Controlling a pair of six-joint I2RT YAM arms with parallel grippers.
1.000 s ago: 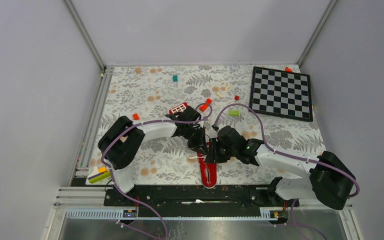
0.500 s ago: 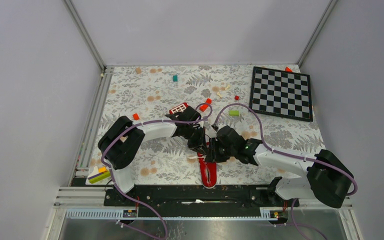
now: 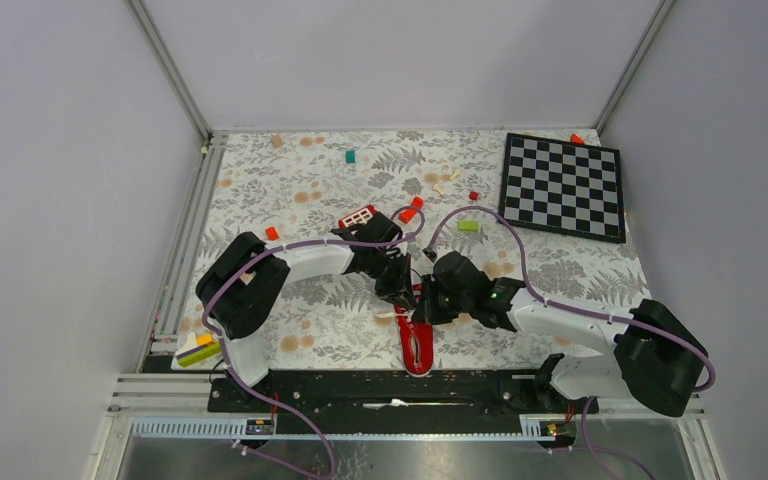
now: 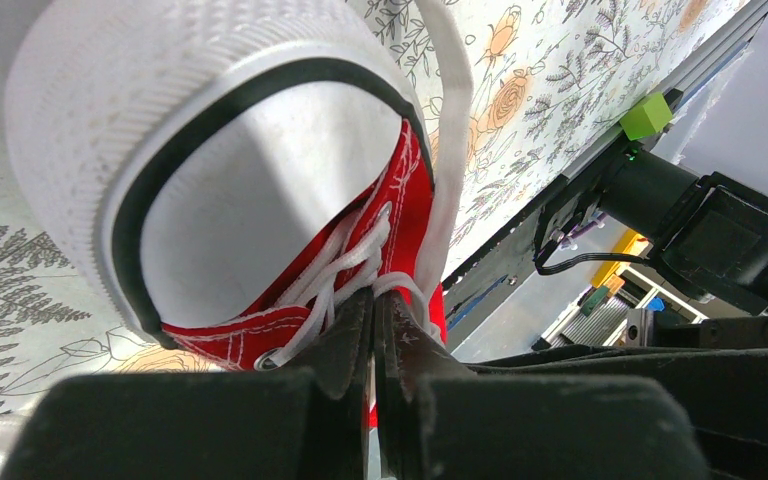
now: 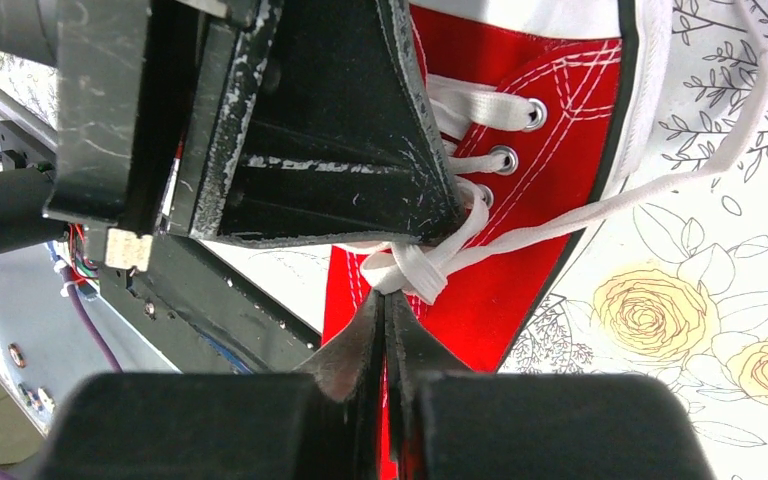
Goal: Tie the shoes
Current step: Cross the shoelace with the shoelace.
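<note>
The shoe (image 3: 417, 345) is a small red sneaker with white laces, lying near the front edge between my two arms. In the left wrist view its white toe cap (image 4: 250, 190) fills the upper left of the frame. There my left gripper (image 4: 375, 297) is shut, with a loop of white lace (image 4: 400, 283) pinched at its tips. Seen from the right wrist, my right gripper (image 5: 385, 298) is shut on a bunch of white lace (image 5: 415, 272) beside the eyelets. The left gripper's black finger (image 5: 330, 150) sits just above that bunch. A loose lace end (image 5: 660, 185) trails over the table.
A checkerboard (image 3: 563, 185) lies at the back right. A red block with white squares (image 3: 357, 216), a green block (image 3: 468, 226), a teal block (image 3: 350, 156) and small red pieces (image 3: 271, 233) are scattered behind the arms. The black base rail (image 3: 390, 385) runs just in front of the shoe.
My right gripper has closed onto the lace; it stood open in the earlier frames. The left arm and the shoe have hardly moved.
</note>
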